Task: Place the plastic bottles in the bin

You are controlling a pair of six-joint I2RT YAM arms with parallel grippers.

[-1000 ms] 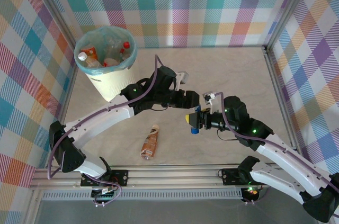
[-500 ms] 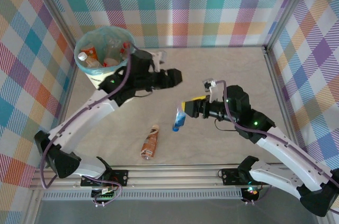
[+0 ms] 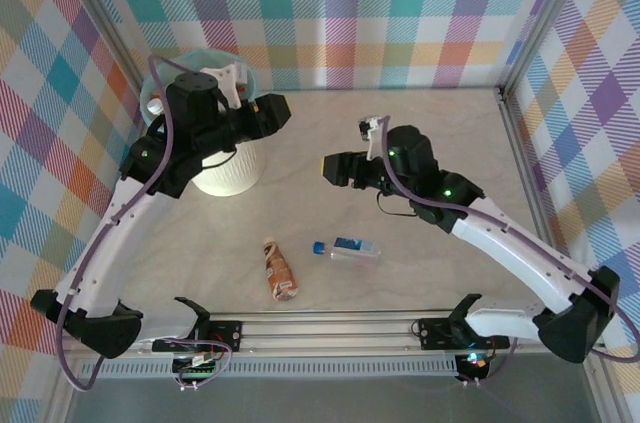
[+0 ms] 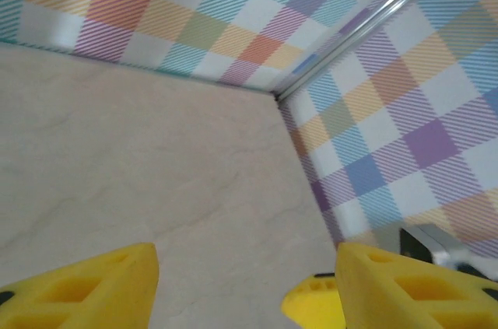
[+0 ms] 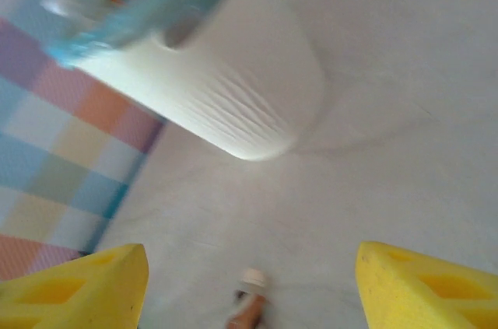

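Observation:
The bin [image 3: 228,179], a white bucket with a teal bag over its rim, stands at the back left, largely covered by my left arm. My left gripper [image 3: 274,111] hovers just right of its rim, open and empty; in the left wrist view its jaws [image 4: 243,274] frame bare table. A brown bottle [image 3: 279,271] with a white cap lies near the front edge. Right of it lies a clear bottle [image 3: 347,248] with a blue cap and blue label. My right gripper [image 3: 332,168] hangs open and empty over mid-table. The right wrist view shows the bin [image 5: 257,88] and the brown bottle [image 5: 247,309].
Plaid walls enclose the table on three sides, with a metal corner post [image 4: 366,29] at the back right. An aluminium rail [image 3: 330,323] runs along the near edge by both arm bases. Bare tabletop stretches to the right.
The blue-capped bottle has left my right gripper and dropped to the table. My left arm has swung back left over the bin. My right gripper rose and moved left. The brown bottle shifted slightly.

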